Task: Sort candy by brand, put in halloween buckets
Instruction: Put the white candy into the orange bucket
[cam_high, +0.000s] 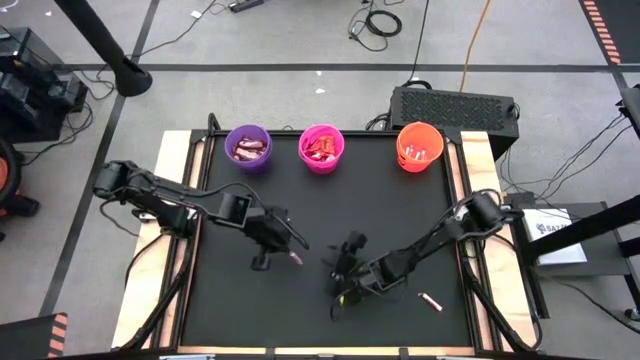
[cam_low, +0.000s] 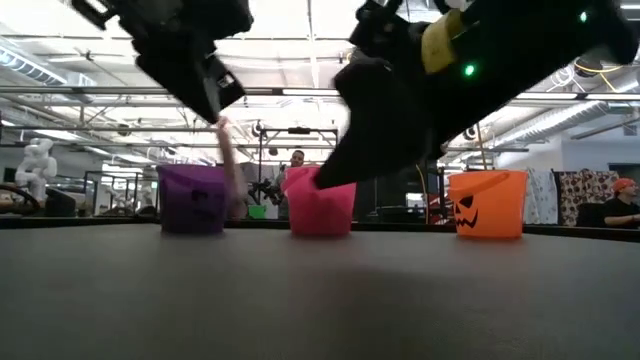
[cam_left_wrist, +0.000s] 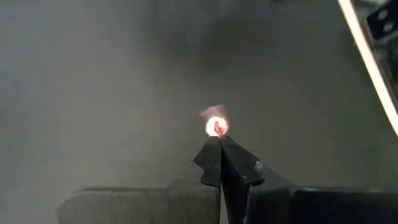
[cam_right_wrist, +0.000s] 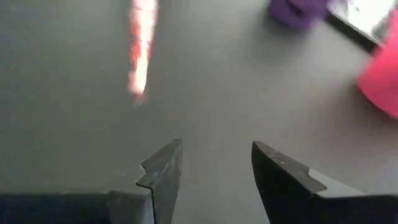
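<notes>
My left gripper (cam_high: 291, 252) hovers over the mat's middle, shut on a thin pale stick candy (cam_low: 228, 160) that hangs below it. The stick also shows in the right wrist view (cam_right_wrist: 142, 50). My right gripper (cam_high: 345, 265) is open and empty just right of the left one, above the mat (cam_right_wrist: 211, 168). One more wrapped candy (cam_high: 430, 302) lies flat on the mat near the right front. The purple bucket (cam_high: 248, 147), pink bucket (cam_high: 321, 148) and orange bucket (cam_high: 419, 146) stand in a row at the far edge, each with candy inside. My left gripper pinches the stick candy's upper end (cam_left_wrist: 215, 126) between its two shut fingertips (cam_left_wrist: 211, 158), coming from above and pointing down. The stick is lifted clear of the mat and hangs below the fingers, nearly upright (cam_low: 226, 135).
The black mat (cam_high: 250, 320) has bare room in front of the buckets and along its near edge. Wooden strips frame the table's left and right sides (cam_high: 150, 270). A black box (cam_high: 455, 105) sits beyond the far right corner. People show in the room behind (cam_low: 297, 160).
</notes>
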